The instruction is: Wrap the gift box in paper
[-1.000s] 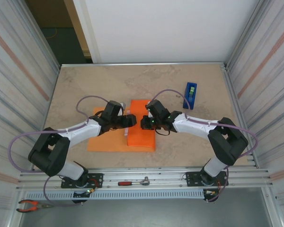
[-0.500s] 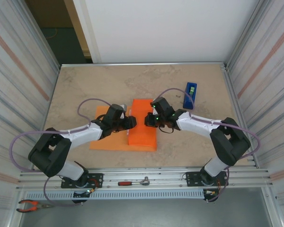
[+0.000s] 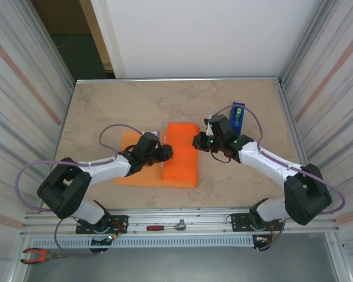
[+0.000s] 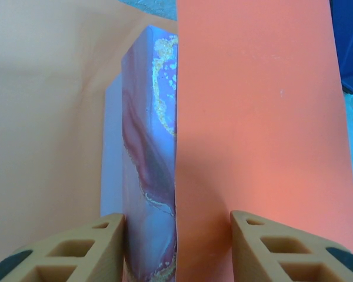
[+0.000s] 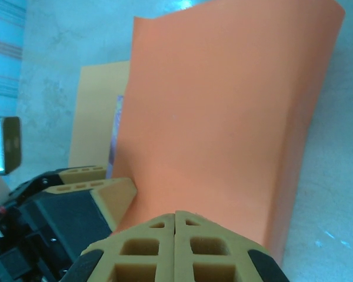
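The orange paper (image 3: 181, 155) lies on the table with one flap folded over the gift box. In the left wrist view the box's pink and white marbled face (image 4: 147, 147) shows beside that flap (image 4: 253, 117). My left gripper (image 3: 166, 152) sits at the flap's left edge. Its jaws are closed on the box and the flap over it (image 4: 176, 235), one finger on the marbled face and the other on the paper. My right gripper (image 3: 197, 141) hovers off the flap's right edge, shut and empty (image 5: 175, 214).
A blue tape dispenser (image 3: 237, 117) stands at the back right, just behind my right arm. Striped curtains close in the table on the left and right. A wrench (image 3: 166, 226) and pliers (image 3: 38, 255) lie on the near rail.
My left gripper's jaws have closed in on the box and flap. My right gripper has drawn back to the right, off the top of the paper toward the tape dispenser.
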{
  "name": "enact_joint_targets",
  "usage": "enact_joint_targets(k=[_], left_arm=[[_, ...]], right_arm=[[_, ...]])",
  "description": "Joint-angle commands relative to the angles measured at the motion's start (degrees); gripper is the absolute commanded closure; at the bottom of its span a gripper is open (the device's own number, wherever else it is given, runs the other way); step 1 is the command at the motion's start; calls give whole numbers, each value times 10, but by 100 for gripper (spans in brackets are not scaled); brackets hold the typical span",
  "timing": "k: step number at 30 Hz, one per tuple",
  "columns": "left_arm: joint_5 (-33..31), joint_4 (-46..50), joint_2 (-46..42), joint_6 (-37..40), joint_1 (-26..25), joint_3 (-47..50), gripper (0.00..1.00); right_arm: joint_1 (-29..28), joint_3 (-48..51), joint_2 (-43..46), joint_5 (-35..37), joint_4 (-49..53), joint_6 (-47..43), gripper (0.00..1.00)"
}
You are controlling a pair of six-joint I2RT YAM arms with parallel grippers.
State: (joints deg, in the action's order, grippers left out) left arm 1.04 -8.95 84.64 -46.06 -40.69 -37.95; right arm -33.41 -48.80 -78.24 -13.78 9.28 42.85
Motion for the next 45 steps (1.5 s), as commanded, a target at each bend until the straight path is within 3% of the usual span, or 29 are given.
enact_joint_targets(k=[1,6,12,22,34,45], left_arm=[[-45,66,9,-42,-22,18,55],[-80,77,10,-62,-44,5,55],[-85,89,20,-9,-42,-16,53],[-7,66,53,66,-1,-33,54],[-37,64,30,-1,-8,1,56],[-38,68,38,3,-9,-4,56]], right_arm=[[-7,9,-7,-9,4,-1,100],[-38,-11,-44,0,0,-4,100],[-64,-50,-96,6,12,-15,100],[-73,-72,-115,25,27,-28,100],[-68,-86,-123,26,45,-34,100],[-53,-63,-148,21,31,-34,100]])
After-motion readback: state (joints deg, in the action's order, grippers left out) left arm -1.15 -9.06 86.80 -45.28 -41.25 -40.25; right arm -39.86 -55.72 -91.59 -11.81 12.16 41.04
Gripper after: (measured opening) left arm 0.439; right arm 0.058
